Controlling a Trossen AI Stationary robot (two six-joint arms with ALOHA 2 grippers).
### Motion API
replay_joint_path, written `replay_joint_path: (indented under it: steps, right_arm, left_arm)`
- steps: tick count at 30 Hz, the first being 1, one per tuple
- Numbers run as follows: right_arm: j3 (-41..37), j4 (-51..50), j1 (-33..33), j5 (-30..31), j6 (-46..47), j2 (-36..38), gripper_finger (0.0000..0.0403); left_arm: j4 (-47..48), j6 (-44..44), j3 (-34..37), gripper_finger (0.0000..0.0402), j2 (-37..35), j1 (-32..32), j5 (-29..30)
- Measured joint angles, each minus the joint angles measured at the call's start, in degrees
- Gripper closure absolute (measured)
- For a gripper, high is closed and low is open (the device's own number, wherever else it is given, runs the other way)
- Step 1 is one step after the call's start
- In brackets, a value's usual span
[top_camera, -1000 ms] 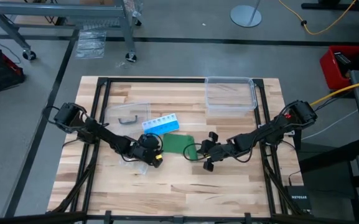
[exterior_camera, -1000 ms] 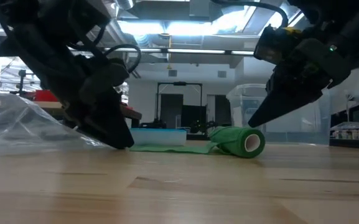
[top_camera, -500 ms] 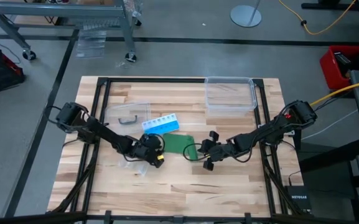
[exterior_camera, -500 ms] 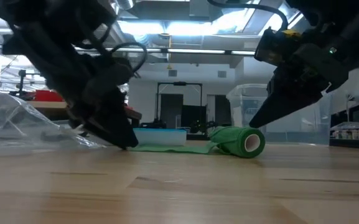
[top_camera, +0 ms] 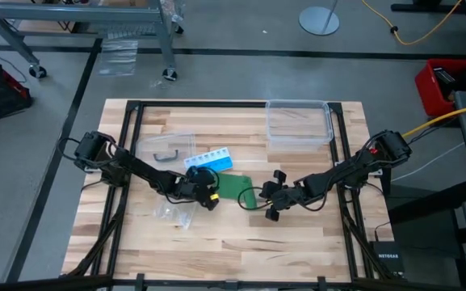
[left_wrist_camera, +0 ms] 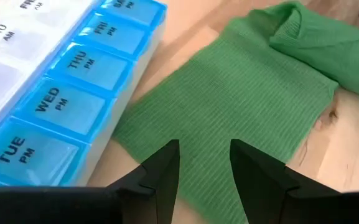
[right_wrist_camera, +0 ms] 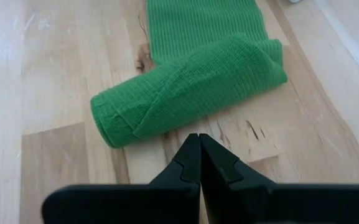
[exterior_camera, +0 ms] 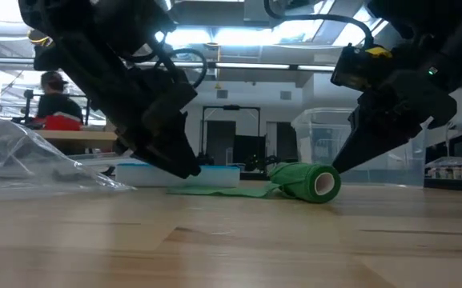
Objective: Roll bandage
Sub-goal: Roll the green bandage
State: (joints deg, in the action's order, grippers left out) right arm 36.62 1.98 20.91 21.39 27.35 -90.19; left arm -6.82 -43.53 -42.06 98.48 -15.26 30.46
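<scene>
Bandage lies near the middle of the tabletop in the high view, green, with the left gripper at its flat end and the right gripper at the other; a pill organizer sits just beside it and a clear box farther back.

In the low view the bandage is partly rolled, the roll's open end facing the camera and a flat tail running toward the organizer.

The left wrist view shows 2 fingers spread apart over the flat green strip, next to the organizer.

The right wrist view shows 2 fingers pressed together, empty, just short of the roll.
</scene>
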Motion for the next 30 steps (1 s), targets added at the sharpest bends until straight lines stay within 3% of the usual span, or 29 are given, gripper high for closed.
replay_joint_path:
  steps: [11, 17, 30]
  right_arm:
    - [0.0, 0.5, 0.0, 0.0, 0.0, 0.0, 0.0402]
    - [0.0, 1.4, 0.0, -0.6, 0.2, 0.0, 0.0402]
    - [0.0, 1.0, 0.1, -1.5, 4.3, 0.0, 0.0402]
  left_arm:
    - [-1.0, 1.9, -0.1, 0.0265, 0.3, 1.4, 1.5]
    - [-0.1, -1.9, -0.1, 0.0265, 2.8, 2.1, -3.6]
    - [-0.1, -8.4, -0.3, 0.0265, 4.4, -4.5, -5.1]
